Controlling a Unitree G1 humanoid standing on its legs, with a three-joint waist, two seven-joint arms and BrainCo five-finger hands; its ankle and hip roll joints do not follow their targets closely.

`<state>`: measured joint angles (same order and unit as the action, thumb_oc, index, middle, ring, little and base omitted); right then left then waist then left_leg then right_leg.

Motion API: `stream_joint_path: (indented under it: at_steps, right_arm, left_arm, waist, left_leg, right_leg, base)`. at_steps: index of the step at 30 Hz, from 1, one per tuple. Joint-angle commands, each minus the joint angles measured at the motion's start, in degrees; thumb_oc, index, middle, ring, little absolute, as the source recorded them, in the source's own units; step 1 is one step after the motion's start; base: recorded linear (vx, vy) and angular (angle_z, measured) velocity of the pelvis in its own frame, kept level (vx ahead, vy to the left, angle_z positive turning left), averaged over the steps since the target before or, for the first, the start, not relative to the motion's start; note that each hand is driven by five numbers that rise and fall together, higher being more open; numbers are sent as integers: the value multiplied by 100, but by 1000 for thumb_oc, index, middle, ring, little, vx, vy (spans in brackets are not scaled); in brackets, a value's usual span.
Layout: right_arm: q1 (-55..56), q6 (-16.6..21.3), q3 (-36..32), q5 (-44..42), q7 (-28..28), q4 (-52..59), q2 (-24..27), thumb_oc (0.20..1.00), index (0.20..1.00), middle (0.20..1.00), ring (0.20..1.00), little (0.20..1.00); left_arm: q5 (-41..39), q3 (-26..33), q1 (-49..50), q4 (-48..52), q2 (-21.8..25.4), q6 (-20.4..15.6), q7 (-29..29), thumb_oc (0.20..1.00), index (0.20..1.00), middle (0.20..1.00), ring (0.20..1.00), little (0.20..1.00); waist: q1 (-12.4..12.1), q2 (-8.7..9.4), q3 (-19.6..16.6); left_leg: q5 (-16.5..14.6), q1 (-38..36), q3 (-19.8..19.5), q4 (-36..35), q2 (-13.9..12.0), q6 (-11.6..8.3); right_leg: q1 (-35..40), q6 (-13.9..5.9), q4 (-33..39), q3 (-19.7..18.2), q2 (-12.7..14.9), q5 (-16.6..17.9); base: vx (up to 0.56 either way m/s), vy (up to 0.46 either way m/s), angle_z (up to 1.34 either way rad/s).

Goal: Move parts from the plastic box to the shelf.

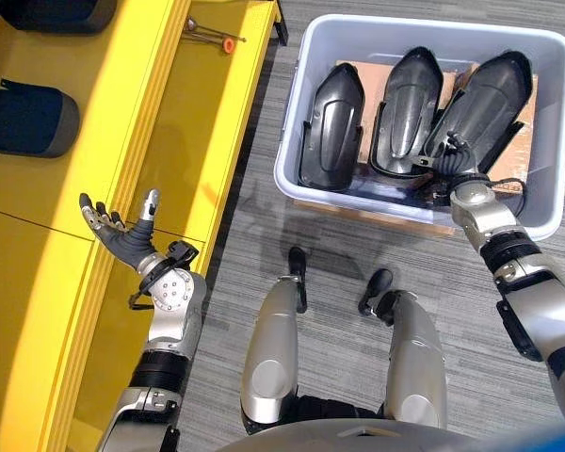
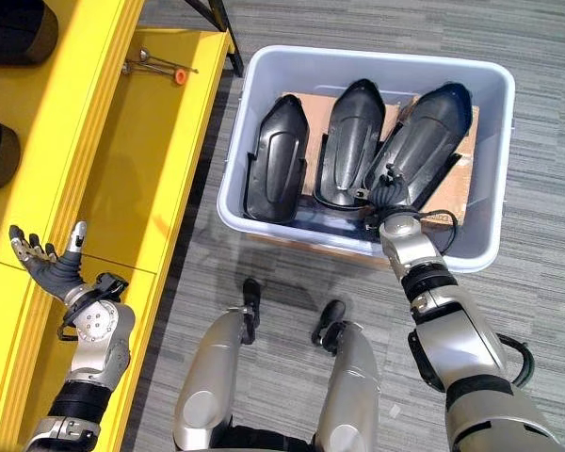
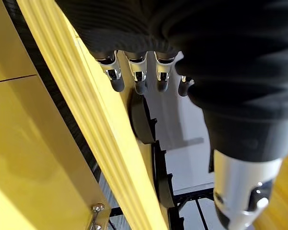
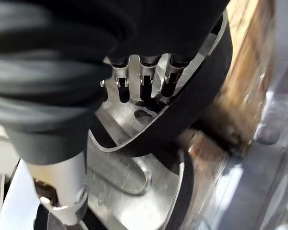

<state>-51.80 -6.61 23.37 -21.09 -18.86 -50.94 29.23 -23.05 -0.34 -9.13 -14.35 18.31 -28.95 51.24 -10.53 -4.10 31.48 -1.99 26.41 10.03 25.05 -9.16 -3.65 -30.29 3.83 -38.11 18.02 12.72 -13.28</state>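
Observation:
Three black moulded parts lie side by side in the grey plastic box (image 1: 290, 151): a left part (image 1: 331, 127), a middle part (image 1: 407, 108) and a right part (image 1: 485, 99). My right hand (image 1: 452, 162) is down in the box at the near end of the right part. In the right wrist view its fingers (image 4: 144, 81) stretch straight over the rim into the hollow of that part (image 4: 197, 100), with the thumb held apart. My left hand (image 1: 122, 231) hovers open above the yellow shelf (image 1: 169, 141), fingers spread and holding nothing.
Two dark parts (image 1: 24, 118) (image 1: 52, 11) rest on the shelf at the far left. A thin tool with an orange tip (image 1: 212, 36) lies on the shelf's far end. Brown cardboard (image 1: 358, 71) lines the box under the parts. Grey carpet separates shelf and box.

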Motion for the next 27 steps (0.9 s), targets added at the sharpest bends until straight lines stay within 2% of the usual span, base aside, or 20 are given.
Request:
stream_joint_path:
  at_steps: [1, 10, 12, 15, 18, 21, 22, 27]
  right_arm:
    - [-125, 129, 5, 651, -1010, 136, -20, 1000, 1000, 1000, 1000, 1000]
    - [-206, -186, -193, 2093, -2589, 79, 150, 1000, 1000, 1000, 1000, 1000]
    - [-168, -49, -216, 2355, -2880, 131, 215, 1000, 1000, 1000, 1000, 1000]
    - [-12, 359, -357, 2970, -3656, 513, 326, 1000, 1000, 1000, 1000, 1000]
    - [181, 693, -550, 3268, -4042, 1113, 348, 1000, 1000, 1000, 1000, 1000]
    - [352, 695, -695, 3309, -4046, 1558, 331, 1000, 1000, 1000, 1000, 1000]
    - [552, 552, -739, 3488, -4003, 1851, 271, 1000, 1000, 1000, 1000, 1000]
    - [762, 225, -721, 2678, -3806, 1976, 106, 1000, 1000, 1000, 1000, 1000]
  left_arm:
    - [-22, -37, 216, 367, 79, -257, -155, 1000, 1000, 1000, 1000, 1000]
    - [2, -350, 291, 569, 10, -317, -201, 1000, 1000, 1000, 1000, 1000]
    - [-71, -401, 333, 598, -3, -323, -213, 1000, 1000, 1000, 1000, 1000]
    - [-62, -510, 439, 635, -16, -440, -178, 1000, 1000, 1000, 1000, 1000]
    - [-138, -537, 522, 676, -5, -490, -140, 1000, 1000, 1000, 1000, 1000]
    - [-163, -528, 567, 706, 0, -505, -92, 1000, 1000, 1000, 1000, 1000]
    - [-170, -483, 554, 662, -50, -533, -76, 1000, 1000, 1000, 1000, 1000]
    - [-201, -468, 521, 637, -79, -516, -34, 1000, 1000, 1000, 1000, 1000]
  waist:
    - [-93, -108, -168]
    - [-31, -166, -168]
    - [-10, -178, -168]
    - [59, -200, -168]
    - [138, -209, -168]
    - [212, -210, -168]
    - [300, -209, -168]
    - [370, -207, -168]
  left_leg:
    - [340, -42, -317, -341, 26, -53]
    - [317, -71, -264, -385, 24, -58]
    - [312, -83, -250, -403, 21, -58]
    - [293, -116, -207, -435, 14, -61]
    - [287, -174, -165, -485, 17, -66]
    - [266, -210, -144, -489, 16, -74]
    - [255, -253, -108, -520, 15, -72]
    - [235, -241, -70, -513, 11, -71]
  right_leg:
    - [140, -486, -350, -200, 350, 221]
    - [173, -529, -219, -236, 330, 271]
    - [179, -543, -189, -246, 326, 283]
    - [205, -578, -109, -277, 320, 308]
    - [242, -593, -28, -323, 291, 319]
    - [250, -607, -4, -374, 275, 318]
    - [249, -604, 42, -453, 240, 316]
    - [215, -593, 69, -514, 219, 321]
  base:
    - [0, 0, 0]
    - [-1, 2, 0]
    - [-2, 17, -1]
    - [3, 41, -9]
    - [10, 46, -11]
    - [21, 55, -7]
    - [31, 95, -13]
    - [15, 38, -8]
